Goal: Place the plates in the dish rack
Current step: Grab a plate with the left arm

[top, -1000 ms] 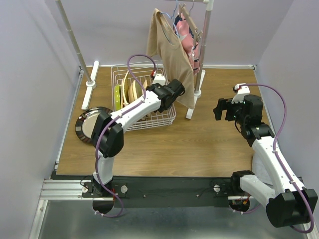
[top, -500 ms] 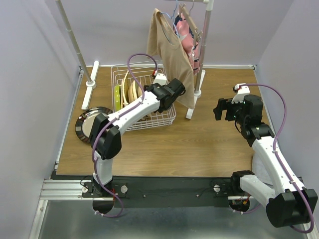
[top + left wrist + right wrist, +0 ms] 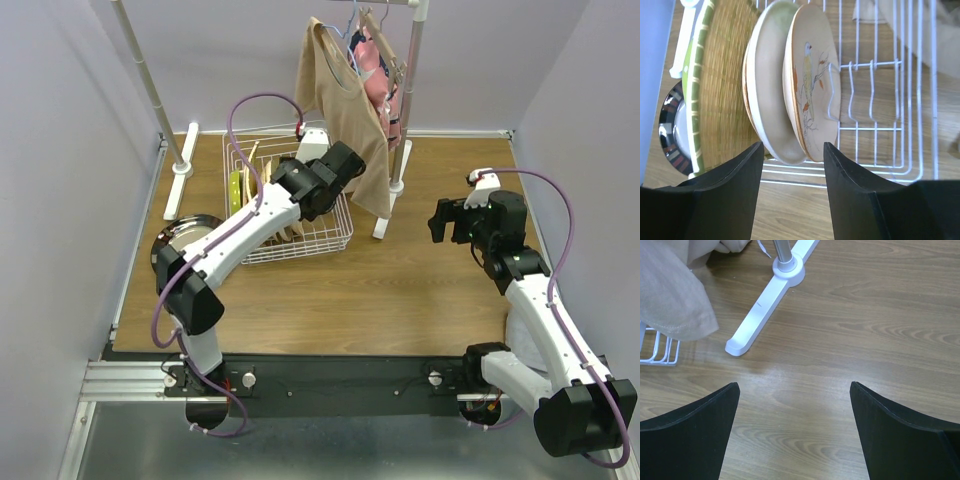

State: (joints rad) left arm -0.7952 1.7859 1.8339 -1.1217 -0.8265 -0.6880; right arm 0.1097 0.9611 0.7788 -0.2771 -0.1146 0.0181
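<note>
Your left fingers [image 3: 725, 200] are spread and gripping nothing. They hang over the near end of the dish rack [image 3: 875, 65], one on each side of the lower edges of two upright plates, and I see no contact. The bird-painted plate [image 3: 812, 85] stands on edge with its painted face against a wire prong. That prong looks like what keeps it from tipping, so it needs no hand on it. Right behind it the cream plate [image 3: 767, 85] nests close, then the woven-look plate [image 3: 727, 90] and the lime-green plate [image 3: 695, 75], all packed to one side. That leaves the slots on the other side free for more.

One dark-rimmed plate [image 3: 180, 245] lies flat on the table [image 3: 840, 340], just outside the rack's left wall, so by my reckoning the loading isn't done. It sits on your left arm's side, and it looks like the next pick.

Your right fingers [image 3: 685, 440] are wide apart and hold nothing. They hover above bare wood near the foot of the clothes stand [image 3: 772, 282], well away from the rack. That keeps them out of the left arm's way. Mind the beige garment [image 3: 670, 295] drooping over the rack's far corner; it could snag a wrist.
</note>
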